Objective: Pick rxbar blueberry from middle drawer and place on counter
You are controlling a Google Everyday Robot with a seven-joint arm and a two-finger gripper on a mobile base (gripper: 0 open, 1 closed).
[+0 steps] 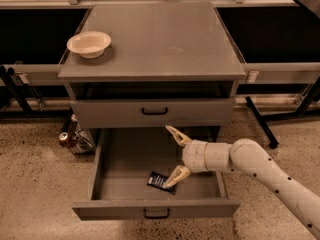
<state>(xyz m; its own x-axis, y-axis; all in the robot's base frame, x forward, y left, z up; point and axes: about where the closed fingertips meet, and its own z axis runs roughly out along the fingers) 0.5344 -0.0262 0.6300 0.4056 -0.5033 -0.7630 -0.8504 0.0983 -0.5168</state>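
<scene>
Grey metal was seen throughout the low cabinet, whose lowest drawer point(125, 154), a wide shallow grey tray with a small dark pull handle on its front, stood open toward the camera. Inside it, near the front wall and right of centre, a small flat dark navy snack-bar packet point(159, 181) with faint white print was laid flat on the drawer floor, slightly askew. A white robot arm point(260, 166) was extended from the lower right into the drawer, and its cream two-finger end effector point(175, 156) was held over the right half of the drawer floor with its fingers spread wide apart; nothing was gripped between them. One fingertip point(172, 131) was pointed up toward the closed grey upper drawer point(110, 115), while the other was lowered at the right end of the packet, though whether contact was made could not be told. The broad matte grey tabletop point(165, 39) of the cabinet was marked by a faint pale smudge, and a shallow cream bowl point(89, 44) was set near its left edge. Drink cans point(66, 138) were seen on the pale speckled floor point(30, 194) just left of the cabinet.
</scene>
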